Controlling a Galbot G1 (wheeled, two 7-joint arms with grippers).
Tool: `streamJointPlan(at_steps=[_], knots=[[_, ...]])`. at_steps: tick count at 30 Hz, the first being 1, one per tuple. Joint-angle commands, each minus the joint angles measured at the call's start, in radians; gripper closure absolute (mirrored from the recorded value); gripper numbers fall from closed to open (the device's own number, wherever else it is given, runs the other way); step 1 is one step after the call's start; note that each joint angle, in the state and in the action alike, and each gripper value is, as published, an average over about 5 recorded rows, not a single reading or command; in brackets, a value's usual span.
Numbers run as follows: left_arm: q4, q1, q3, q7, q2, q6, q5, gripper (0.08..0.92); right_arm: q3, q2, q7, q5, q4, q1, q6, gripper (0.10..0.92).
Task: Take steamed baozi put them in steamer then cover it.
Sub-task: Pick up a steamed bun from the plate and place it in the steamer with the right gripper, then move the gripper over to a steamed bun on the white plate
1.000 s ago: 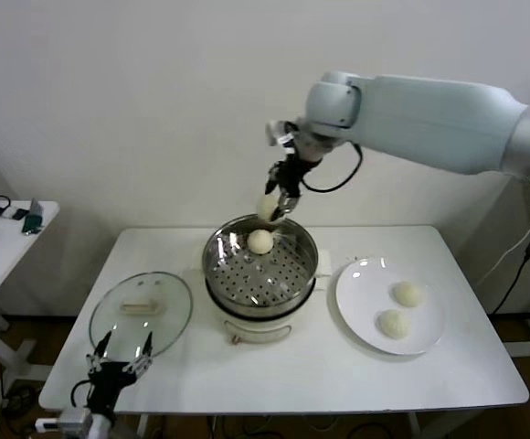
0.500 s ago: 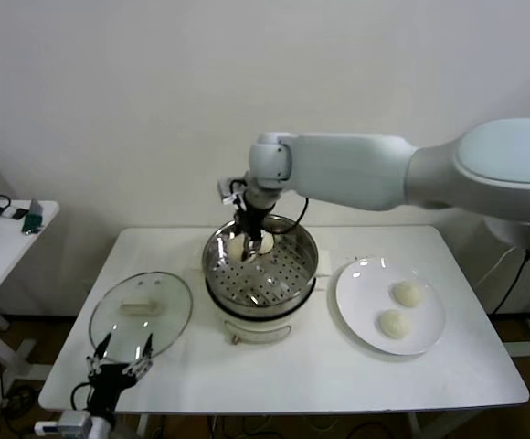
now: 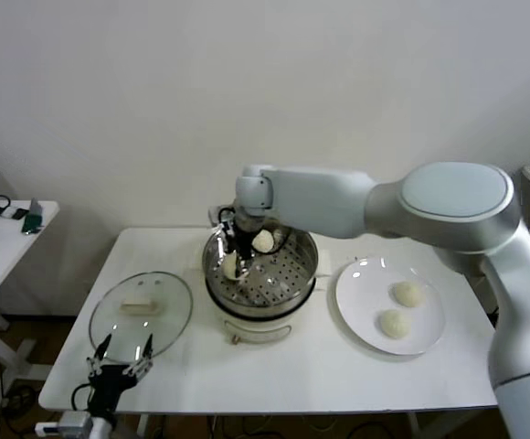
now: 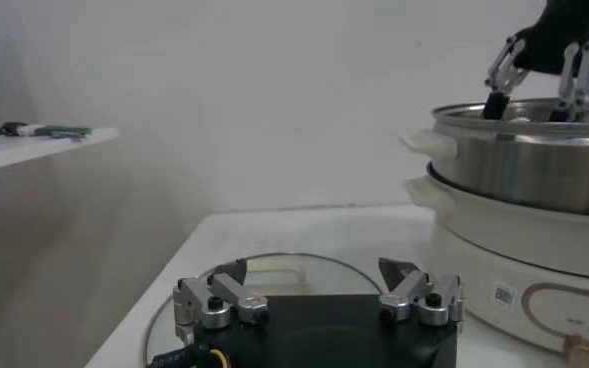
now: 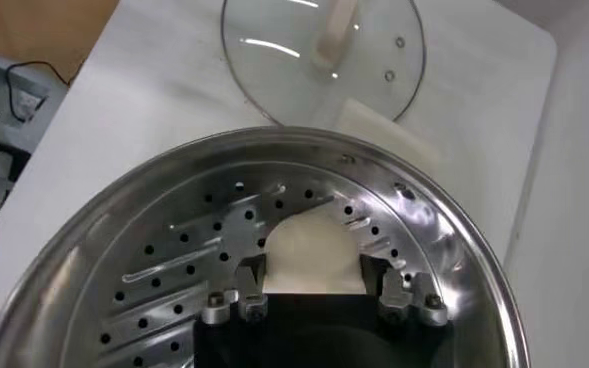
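The steamer (image 3: 288, 279) stands at the table's middle. One baozi (image 3: 263, 240) lies on its perforated tray at the back. My right gripper (image 3: 235, 261) is low inside the pot on its left side, opening around a second baozi (image 3: 231, 266). In the right wrist view that baozi (image 5: 312, 250) fills the gap between the fingers (image 5: 249, 275), just above the tray (image 5: 174, 260). Two more baozi (image 3: 408, 294) (image 3: 394, 323) lie on the white plate (image 3: 361, 293). The glass cover (image 3: 141, 307) lies flat, left of the steamer. My left gripper (image 3: 119, 358) is open and empty at the front left edge.
A side table (image 3: 0, 247) with small items stands far left. In the left wrist view the cover (image 4: 274, 275) lies just beyond my left gripper (image 4: 314, 280), and the steamer (image 4: 534, 160) rises to one side with the right gripper (image 4: 544, 60) inside it.
My right gripper has carried a baozi from above the steamer's back rim down into the pot's left side. The left arm has not moved.
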Motion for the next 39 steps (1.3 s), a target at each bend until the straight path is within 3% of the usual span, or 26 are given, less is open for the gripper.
streamJointPlan(at_steps=[1,6,14,21,29,39], knots=[[-0.001,0.001,-0.001,0.0,0.0,0.0,0.0,0.177,0.028,0.012,0.004,-0.019,-0.039,-0.038,0.003,0.317],[-0.004,0.001,-0.001,0.0,-0.001,0.002,0.004,0.177,0.013,-0.054,-0.066,0.024,0.009,0.074,0.05,0.214],[-0.004,0.001,0.004,0.0,-0.001,0.004,0.012,0.177,-0.038,-0.308,-0.21,0.036,0.128,0.322,0.132,0.203],[0.002,-0.005,0.011,-0.003,0.003,0.005,0.015,0.177,-0.203,-0.607,-0.22,0.024,0.333,0.449,0.137,0.203],[-0.005,-0.001,0.008,-0.004,-0.002,0.007,0.01,0.177,-0.262,-0.864,-0.15,-0.14,0.517,0.302,0.103,0.203],[-0.008,0.015,-0.005,-0.004,-0.013,0.008,0.011,0.177,-0.121,-0.911,-0.107,-0.302,0.466,0.03,0.083,0.203]])
